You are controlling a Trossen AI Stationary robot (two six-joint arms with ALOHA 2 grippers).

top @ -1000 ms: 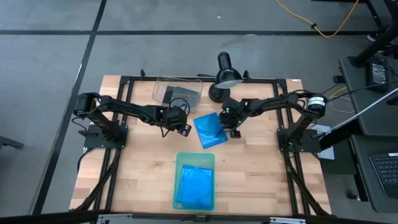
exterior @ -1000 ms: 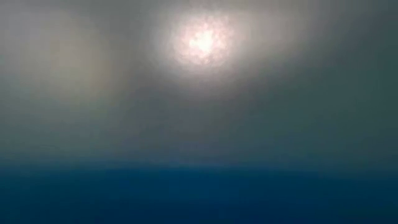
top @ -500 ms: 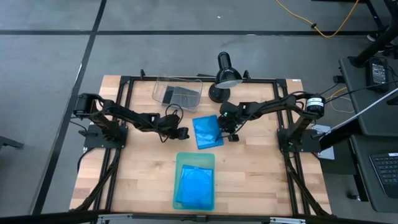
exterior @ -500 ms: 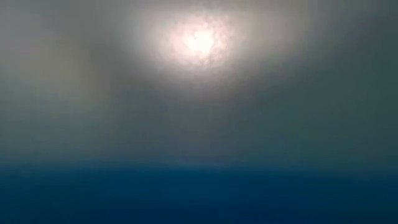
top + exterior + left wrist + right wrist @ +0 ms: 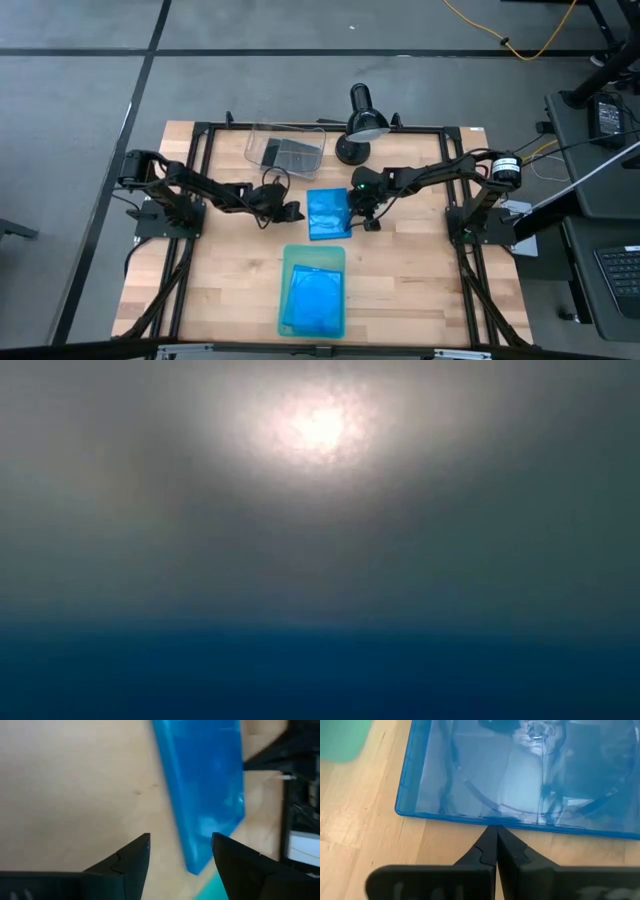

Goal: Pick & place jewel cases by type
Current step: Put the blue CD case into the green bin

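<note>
High view: a loose blue jewel case [image 5: 328,214] is seen flat on the table [image 5: 420,280], between the two claws.
Left gripper [image 5: 291,212]: fingers spread, nothing held; the case lies just ahead.
Right gripper [image 5: 366,215]: fingers pressed together at the case's edge, nothing clamped.
Long axis: judged roughly crosswise to the line between the claws.
Nearer arm: the right.
Tray [image 5: 313,325]: blue cases already laid inside.

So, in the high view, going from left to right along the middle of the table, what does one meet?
Left gripper → blue case → right gripper.
</note>
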